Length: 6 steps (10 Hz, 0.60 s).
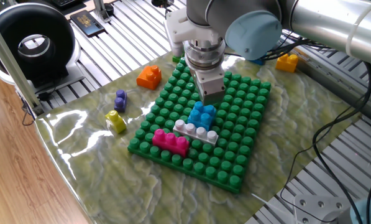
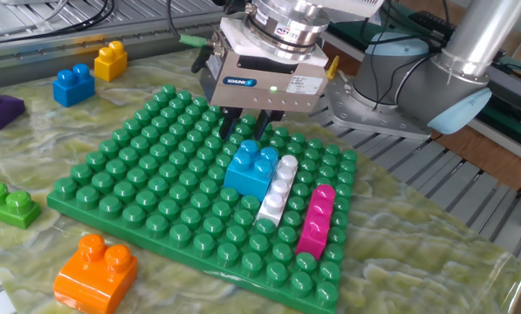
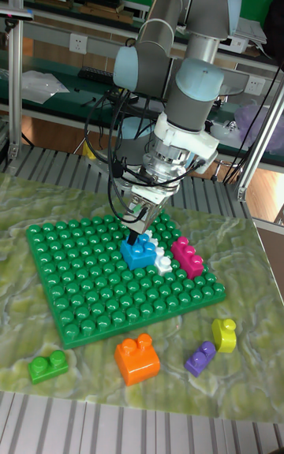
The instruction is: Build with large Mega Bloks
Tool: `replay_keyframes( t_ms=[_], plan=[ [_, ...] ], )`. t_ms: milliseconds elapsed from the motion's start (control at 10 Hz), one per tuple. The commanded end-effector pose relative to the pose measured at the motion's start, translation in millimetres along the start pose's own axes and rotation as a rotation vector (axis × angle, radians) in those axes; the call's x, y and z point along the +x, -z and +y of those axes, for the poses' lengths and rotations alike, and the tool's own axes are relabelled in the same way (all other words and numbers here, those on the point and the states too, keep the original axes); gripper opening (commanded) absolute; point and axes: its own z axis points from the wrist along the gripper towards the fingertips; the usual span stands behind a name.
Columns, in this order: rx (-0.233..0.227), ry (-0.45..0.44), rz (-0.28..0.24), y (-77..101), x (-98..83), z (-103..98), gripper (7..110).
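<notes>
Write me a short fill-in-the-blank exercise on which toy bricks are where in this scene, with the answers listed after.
1. Three bricks are pressed onto the big square green studded baseplate: a light blue one, a white-grey one and a ____ one.
2. The long white-grey brick sits between the light blue brick and the ____ brick.
3. The tool hangs just above the ____ brick, holding nothing.
4. The chunky orange plastic brick rests ____ the baseplate.

Missing words: magenta; magenta; light blue; off
</notes>
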Motion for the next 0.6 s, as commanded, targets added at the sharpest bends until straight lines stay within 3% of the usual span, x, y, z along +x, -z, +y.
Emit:
replay_keyframes(
  t_ms=[0,200,300,500],
  plan=[
    [-0.041,0.003,-0.030,6.3,4.5,20.4,44],
    [-0.053,0.012,-0.045,3.5,10.8,23.1,44],
    [-0.064,-0.002,-0.073,-1.5,5.6,27.5,44],
    [-0.060,-0.018,-0.080,-4.0,-2.4,27.5,44]
  ],
)
